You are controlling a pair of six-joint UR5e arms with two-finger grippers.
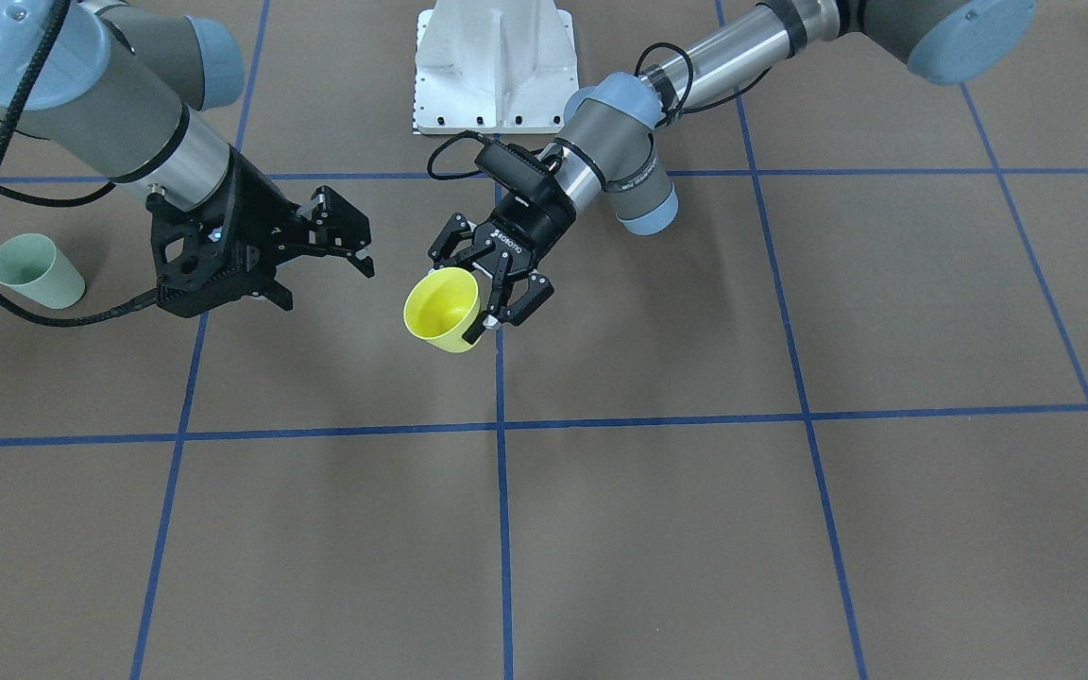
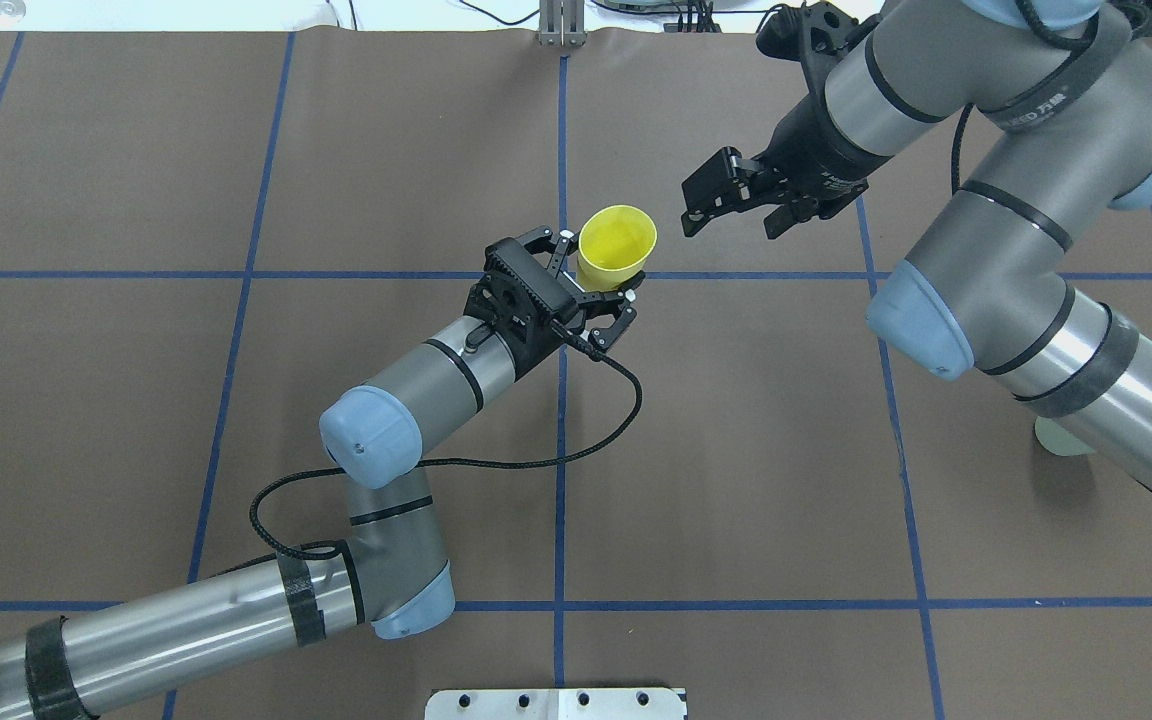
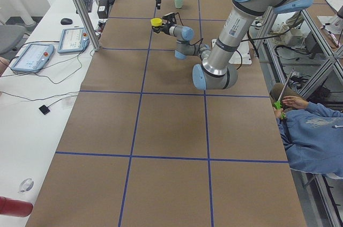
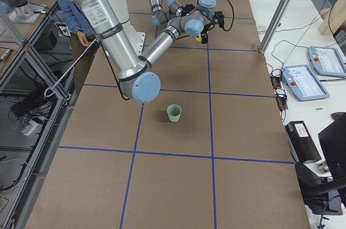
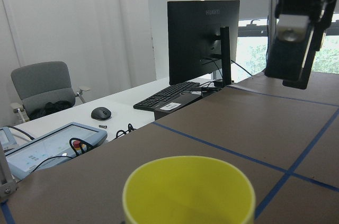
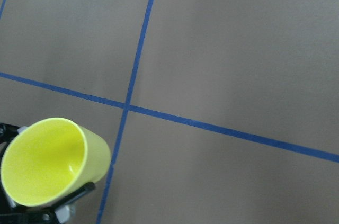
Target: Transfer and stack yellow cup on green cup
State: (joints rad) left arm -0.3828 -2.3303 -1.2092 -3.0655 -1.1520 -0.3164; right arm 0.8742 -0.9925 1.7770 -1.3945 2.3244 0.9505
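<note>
We begin with the brown table (image 1: 695, 529), marked by blue tape lines, over which both arms reach toward the middle. The left gripper (image 1: 490, 300) has its jaws clenched on the yellow cup (image 1: 443, 309). It holds the cup in the air above the table, gripped at the lower part near the base, tilted, with the mouth turned toward the other arm. The right gripper (image 1: 327, 281) hangs near this cup but apart from it, with its jaws spread and nothing between them. The green cup (image 1: 39, 272) stands upright on the table, well apart, on the right arm's side. We judge the yellow cup to be light, thin-walled and smooth, so it can slip along its taper and bend under a hard squeeze. We would therefore take it gently at the free upper wall, close to the rim.
</note>
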